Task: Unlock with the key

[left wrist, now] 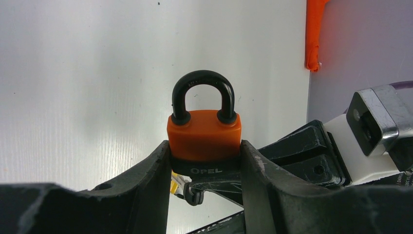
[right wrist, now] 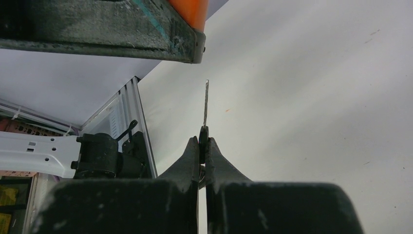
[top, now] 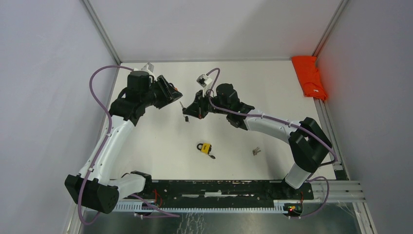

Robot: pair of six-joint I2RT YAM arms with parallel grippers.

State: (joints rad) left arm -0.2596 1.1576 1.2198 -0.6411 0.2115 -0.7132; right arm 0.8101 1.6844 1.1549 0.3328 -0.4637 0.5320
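An orange padlock with a black shackle stands upright between the fingers of my left gripper, which is shut on its body. My right gripper is shut on the black head of a key, whose thin blade points up toward the padlock's underside; a small gap separates them. In the top view the left gripper and right gripper face each other above the back middle of the table, and a second key dangles under the right one.
A yellow padlock with a key in it lies near the table's middle. Loose keys lie to its right. An orange cloth sits at the back right corner. Walls enclose the table.
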